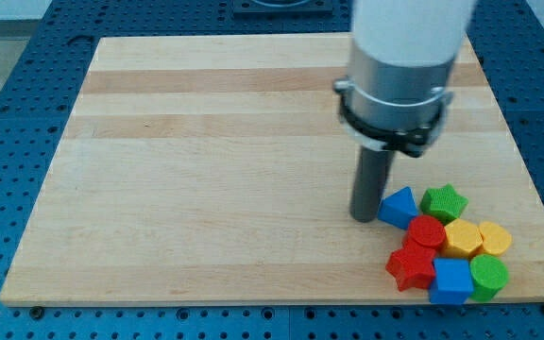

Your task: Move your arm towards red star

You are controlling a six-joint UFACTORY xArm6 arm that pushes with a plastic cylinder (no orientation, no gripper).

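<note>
The red star (411, 268) lies near the board's bottom right, at the lower left of a tight cluster of blocks. My tip (364, 218) rests on the board just left of the blue triangle (399, 207), up and to the left of the red star, with a small gap between them. A red cylinder (428, 231) sits just above and right of the star. A blue cube (451, 280) touches the star's right side.
The cluster also holds a green star (444, 202), a yellow block (462, 239), a yellow hexagon (495, 238) and a green cylinder (488, 275). The wooden board (206, 170) ends close below and to the right of the cluster.
</note>
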